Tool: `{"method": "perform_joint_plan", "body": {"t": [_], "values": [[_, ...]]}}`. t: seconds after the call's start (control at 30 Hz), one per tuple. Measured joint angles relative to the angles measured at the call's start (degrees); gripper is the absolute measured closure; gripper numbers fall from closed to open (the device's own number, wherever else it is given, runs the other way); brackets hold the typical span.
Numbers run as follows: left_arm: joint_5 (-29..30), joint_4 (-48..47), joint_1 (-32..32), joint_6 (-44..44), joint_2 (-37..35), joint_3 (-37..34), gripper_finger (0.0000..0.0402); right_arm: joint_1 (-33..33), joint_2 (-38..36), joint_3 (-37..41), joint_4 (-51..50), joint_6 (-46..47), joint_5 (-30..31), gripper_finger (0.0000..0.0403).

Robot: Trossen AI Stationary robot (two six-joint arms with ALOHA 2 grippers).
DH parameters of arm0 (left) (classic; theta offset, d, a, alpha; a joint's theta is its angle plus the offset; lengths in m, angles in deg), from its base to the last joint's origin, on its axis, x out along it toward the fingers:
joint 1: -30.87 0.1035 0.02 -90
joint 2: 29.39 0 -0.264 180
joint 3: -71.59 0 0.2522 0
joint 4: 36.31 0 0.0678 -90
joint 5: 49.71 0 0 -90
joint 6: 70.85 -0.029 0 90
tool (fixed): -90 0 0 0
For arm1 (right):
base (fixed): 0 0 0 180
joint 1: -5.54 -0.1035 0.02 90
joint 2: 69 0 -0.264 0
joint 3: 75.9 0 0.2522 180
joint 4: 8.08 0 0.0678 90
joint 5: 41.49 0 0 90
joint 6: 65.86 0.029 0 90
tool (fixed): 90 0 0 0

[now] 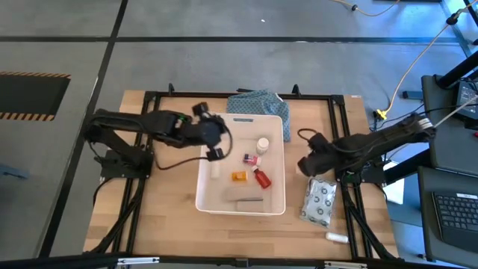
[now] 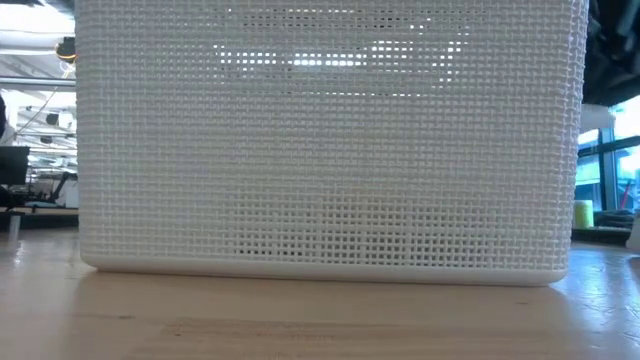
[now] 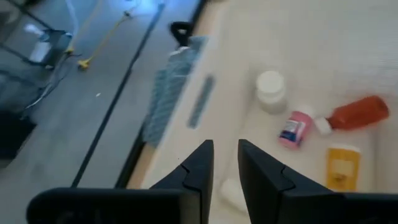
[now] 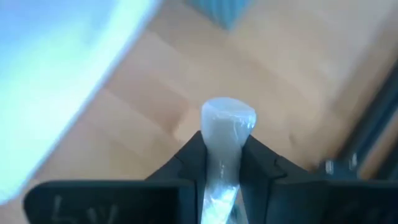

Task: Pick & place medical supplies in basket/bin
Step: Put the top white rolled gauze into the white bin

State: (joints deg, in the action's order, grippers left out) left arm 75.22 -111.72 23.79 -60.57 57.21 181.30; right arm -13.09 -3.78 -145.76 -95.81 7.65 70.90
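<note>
A small white plastic-wrapped roll (image 4: 225,134) is held between the jaws of the right gripper (image 1: 308,165), above the bare counter (image 1: 168,224) at about 3 o'clock from the white basket (image 1: 203,200). The roll is judged light and a little soft, with a slippery wrap, so it is best gripped at its middle. The right arm is stretched low toward the basket. The left gripper (image 3: 225,163) is bent down over the basket's 9 o'clock edge, its jaws narrow and empty.

Around your table (image 1: 172,224) the grey floor (image 1: 224,67) carries dark seams, with a hazard-striped mat (image 1: 33,96) off its left side. Right of the table, a yellow cable (image 1: 407,71) trails and a keyboard (image 1: 457,213) sits. Beyond it, windows (image 2: 610,170) glow.
</note>
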Motion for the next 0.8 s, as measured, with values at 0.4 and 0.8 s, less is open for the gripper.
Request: {"method": "perform_joint_plan", "body": {"t": [0.4,0.8], "values": [[14.9,-17.3,-3.6,23.9,-10.0,-5.1,0.0345,0.7,-3.0,-9.5,23.1,-34.0,17.6,0.033],[16.0,-16.8,-4.2,35.5,-11.5,-25.5,0.0349,5.6,2.9,-12.1,57.1,-70.7,7.2,0.033]]}}
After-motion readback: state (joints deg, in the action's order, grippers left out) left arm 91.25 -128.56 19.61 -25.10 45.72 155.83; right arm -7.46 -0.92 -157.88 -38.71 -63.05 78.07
